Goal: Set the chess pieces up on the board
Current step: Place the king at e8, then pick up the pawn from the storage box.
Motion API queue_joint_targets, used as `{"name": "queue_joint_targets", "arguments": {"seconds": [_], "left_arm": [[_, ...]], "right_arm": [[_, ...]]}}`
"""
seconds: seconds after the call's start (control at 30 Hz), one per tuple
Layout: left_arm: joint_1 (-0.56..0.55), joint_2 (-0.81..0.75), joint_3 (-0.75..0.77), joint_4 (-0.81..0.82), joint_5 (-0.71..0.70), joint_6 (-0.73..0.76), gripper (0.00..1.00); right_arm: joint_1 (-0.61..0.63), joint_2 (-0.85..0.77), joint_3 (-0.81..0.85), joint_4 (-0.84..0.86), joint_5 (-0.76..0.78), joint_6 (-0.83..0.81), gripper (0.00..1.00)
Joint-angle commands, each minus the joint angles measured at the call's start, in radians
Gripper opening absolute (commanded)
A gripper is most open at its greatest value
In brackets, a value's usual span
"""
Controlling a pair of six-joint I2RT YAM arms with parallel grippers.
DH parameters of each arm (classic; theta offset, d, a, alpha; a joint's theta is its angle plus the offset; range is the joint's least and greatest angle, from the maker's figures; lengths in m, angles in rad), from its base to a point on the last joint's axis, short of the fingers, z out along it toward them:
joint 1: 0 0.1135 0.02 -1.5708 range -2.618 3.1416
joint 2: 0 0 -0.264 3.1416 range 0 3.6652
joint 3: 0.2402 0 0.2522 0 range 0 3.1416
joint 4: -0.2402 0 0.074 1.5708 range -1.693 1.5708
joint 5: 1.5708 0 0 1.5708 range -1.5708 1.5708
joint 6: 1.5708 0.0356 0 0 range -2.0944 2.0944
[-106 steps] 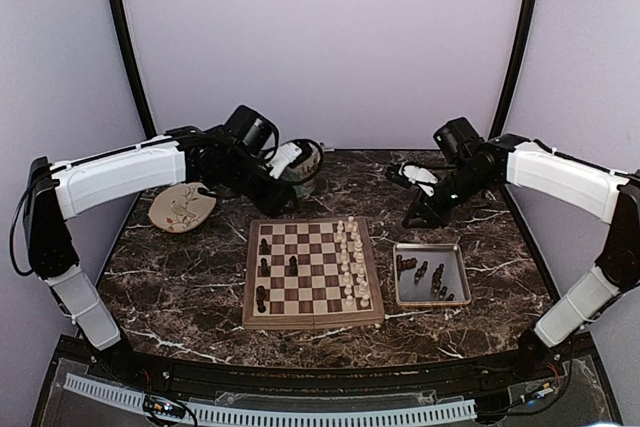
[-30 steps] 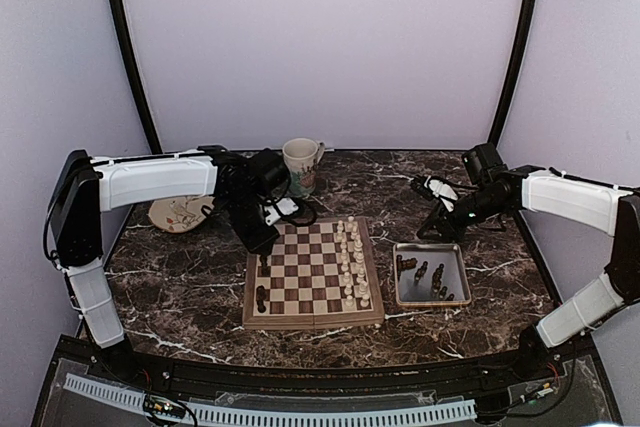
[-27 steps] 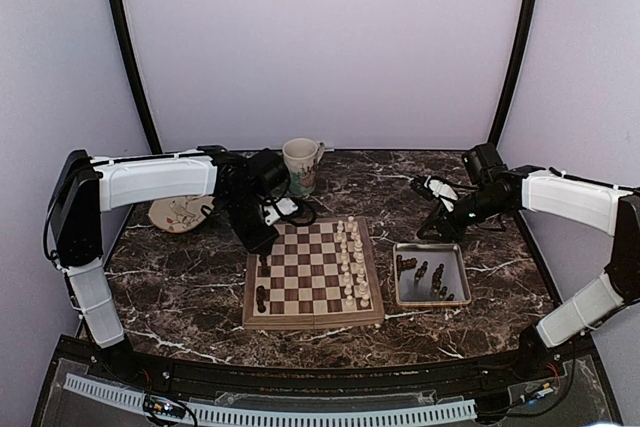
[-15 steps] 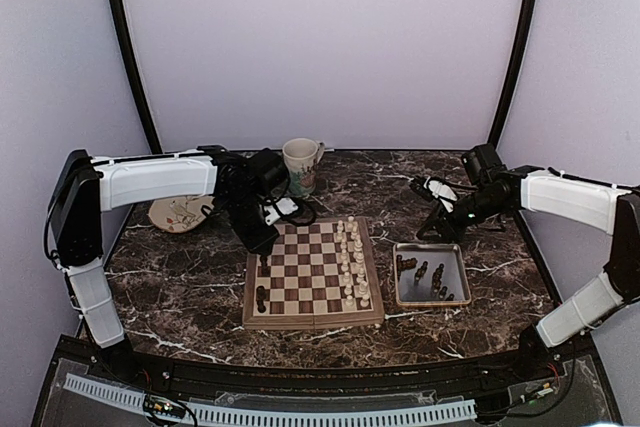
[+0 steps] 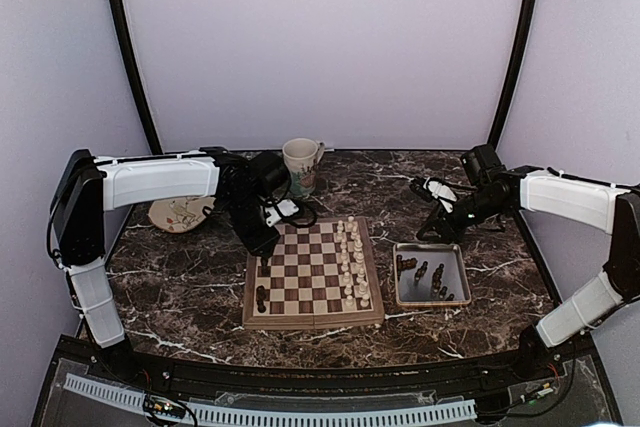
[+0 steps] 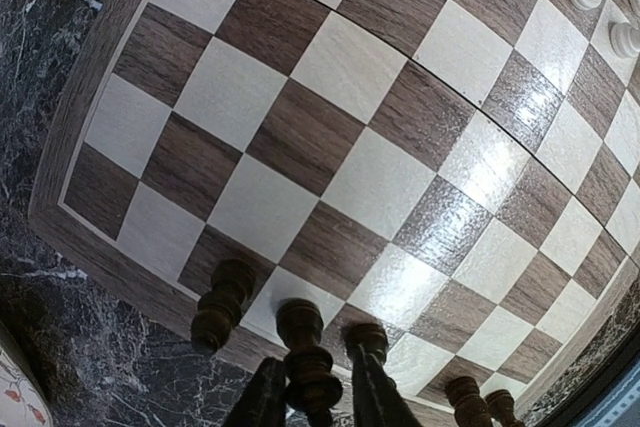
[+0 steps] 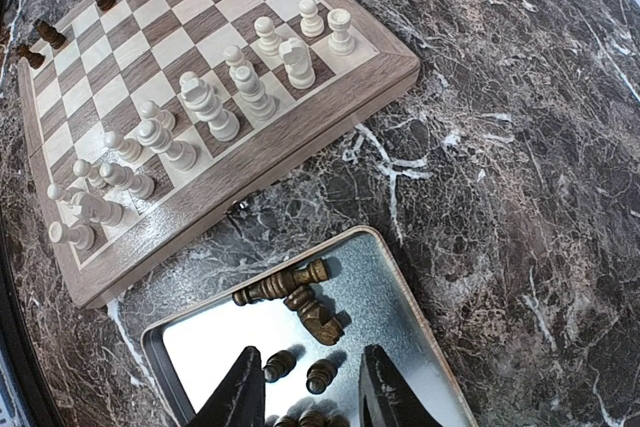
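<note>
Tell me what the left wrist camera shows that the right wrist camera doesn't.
Only the left wrist, up close: a dark chessman standing at the edge of the board, between the fingers of the left pincer. Only the right wrist: the metal tray holding loose dark pieces, under the open right pincer. Both: the board, the cream-white chessmen and the marble table.

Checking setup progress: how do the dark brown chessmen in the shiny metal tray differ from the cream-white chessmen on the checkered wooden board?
The dark brown chessmen sit scattered in the metal tray, some toppled; the cream-white chessmen stand upright in two rows on the wooden board. Both are small chess pieces.
</note>
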Motion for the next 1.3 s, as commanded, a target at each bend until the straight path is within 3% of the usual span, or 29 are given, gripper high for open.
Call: {"name": "queue_joint_targets", "arguments": {"seconds": [0.0, 0.23, 0.43, 0.6, 0.73, 0.83, 1.1, 1.27], "left_arm": [[0.005, -0.021, 0.001, -0.012, -0.010, -0.012, 0.28], [0.005, -0.051, 0.044, -0.063, -0.023, -0.024, 0.35], [-0.009, -0.065, 0.184, -0.102, -0.022, -0.036, 0.38], [-0.035, -0.052, 0.243, 0.078, -0.009, -0.034, 0.33], [-0.053, -0.092, 0.125, 0.390, 0.132, -0.099, 0.37], [-0.058, -0.093, 0.051, 0.538, 0.187, -0.101, 0.39], [-0.058, -0.106, -0.080, 0.683, 0.203, -0.073, 0.39], [-0.058, -0.121, -0.105, 0.674, 0.200, -0.076, 0.39]], "right_arm": [[0.000, 0.011, 0.012, 0.002, -0.014, -0.012, 0.33], [0.001, 0.009, 0.020, -0.006, -0.018, -0.010, 0.34], [0.001, -0.011, 0.087, -0.072, 0.023, -0.021, 0.34], [0.003, -0.002, 0.141, -0.167, 0.116, -0.071, 0.34], [0.012, 0.031, 0.136, -0.216, 0.190, -0.101, 0.31], [0.023, 0.067, 0.115, -0.210, 0.247, -0.097, 0.30], [0.094, 0.211, 0.125, -0.228, 0.308, -0.076, 0.29], [0.118, 0.269, 0.144, -0.248, 0.321, -0.073, 0.29]]}}
